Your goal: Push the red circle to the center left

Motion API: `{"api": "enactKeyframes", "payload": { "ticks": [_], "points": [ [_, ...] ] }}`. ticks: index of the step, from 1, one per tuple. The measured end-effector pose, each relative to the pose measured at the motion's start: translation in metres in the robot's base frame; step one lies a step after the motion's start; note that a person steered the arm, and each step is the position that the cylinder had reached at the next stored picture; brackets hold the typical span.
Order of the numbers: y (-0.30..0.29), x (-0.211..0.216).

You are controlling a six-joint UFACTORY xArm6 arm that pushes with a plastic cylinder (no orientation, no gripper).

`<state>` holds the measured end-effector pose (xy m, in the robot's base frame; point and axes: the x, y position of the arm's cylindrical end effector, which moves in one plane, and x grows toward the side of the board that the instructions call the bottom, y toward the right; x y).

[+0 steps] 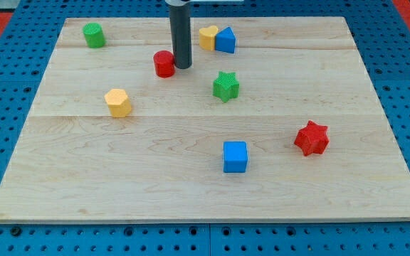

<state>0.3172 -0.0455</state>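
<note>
The red circle [164, 64] stands on the wooden board [119, 178] in the upper middle, left of centre. My tip [183, 67] is down on the board right beside the red circle, at its right edge, touching or nearly touching it. The dark rod rises straight up from there to the view's top.
A green cylinder [94, 35] sits at the top left. A yellow hexagon block [118, 102] lies below left of the red circle. A yellow heart [207, 37] and a blue triangular block [225, 40] touch at the top middle. A green star [225, 86], a blue cube [235, 156] and a red star [312, 138] lie to the right.
</note>
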Motion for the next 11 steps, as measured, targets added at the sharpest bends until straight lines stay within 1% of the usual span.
{"api": "enactKeyframes", "payload": {
  "ticks": [1,2,3,4,5,6,10,11],
  "points": [
    [0.004,-0.005],
    [-0.005,-0.015],
    [-0.044,-0.010],
    [-0.084,0.005],
    [-0.071,0.032],
    [-0.066,0.048],
    [-0.163,0.056],
    [-0.176,0.069]
  ]
}}
